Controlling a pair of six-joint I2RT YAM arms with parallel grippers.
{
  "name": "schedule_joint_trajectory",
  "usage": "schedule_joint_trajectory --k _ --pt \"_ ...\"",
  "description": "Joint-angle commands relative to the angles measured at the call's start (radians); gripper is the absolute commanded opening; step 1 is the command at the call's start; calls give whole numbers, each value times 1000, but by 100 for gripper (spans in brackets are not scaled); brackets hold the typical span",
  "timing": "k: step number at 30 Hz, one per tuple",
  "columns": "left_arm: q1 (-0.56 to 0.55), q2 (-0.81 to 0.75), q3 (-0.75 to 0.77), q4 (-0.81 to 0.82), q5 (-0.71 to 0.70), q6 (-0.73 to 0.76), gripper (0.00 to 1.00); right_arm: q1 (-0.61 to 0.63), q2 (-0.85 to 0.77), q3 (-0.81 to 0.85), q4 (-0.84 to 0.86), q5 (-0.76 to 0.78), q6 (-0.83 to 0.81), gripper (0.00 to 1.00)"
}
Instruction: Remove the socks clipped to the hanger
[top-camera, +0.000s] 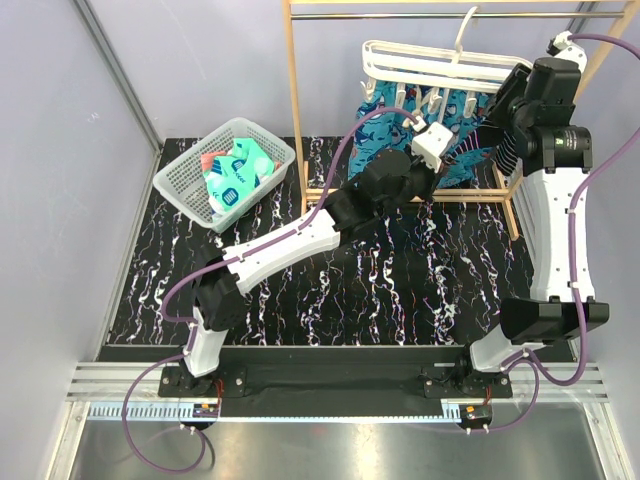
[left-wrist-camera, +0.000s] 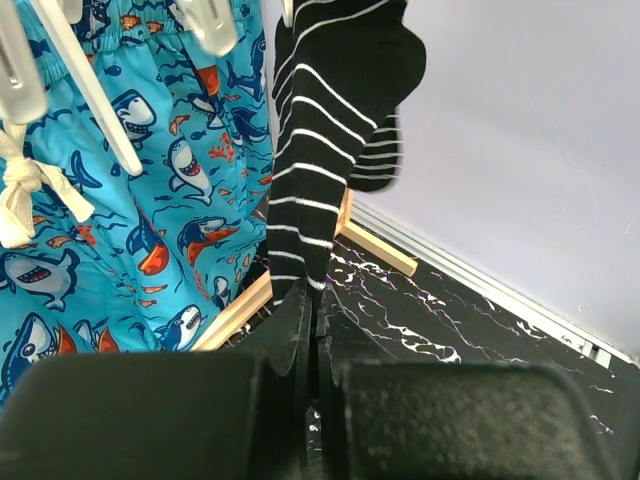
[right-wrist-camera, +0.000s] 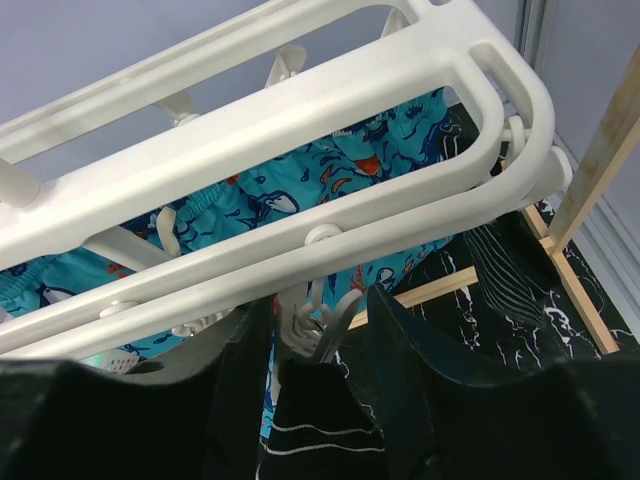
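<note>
Striped sock (left-wrist-camera: 305, 170) dangles clipped below the hanger (right-wrist-camera: 300, 150), its lower end pinched in the closed left gripper (left-wrist-camera: 310, 300), while the right gripper (right-wrist-camera: 318, 305) is partly open around a clip (right-wrist-camera: 322, 335), so unclipping is underway and pressing that clip open probably comes next.

White moulded links form the left arm (top-camera: 285, 248) and right arm (top-camera: 556, 225), joined by black ribbed joint housings; purple cables (top-camera: 124, 428) loop out of the black bases (top-camera: 205, 378); the left hand (left-wrist-camera: 312, 300) and right hand (right-wrist-camera: 318, 335) are matt black.
</note>
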Motion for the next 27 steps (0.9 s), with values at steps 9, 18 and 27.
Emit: schedule_joint_trajectory --k 9,18,27 --pt "-10 -8 31 67 -142 158 0 9 -68 52 -39 13 21 60" --pt "-64 49 66 140 -263 399 0 7 -50 164 -156 3 33 63" --pt "-99 67 62 194 -323 491 0 -7 21 256 -229 -20 15 54"
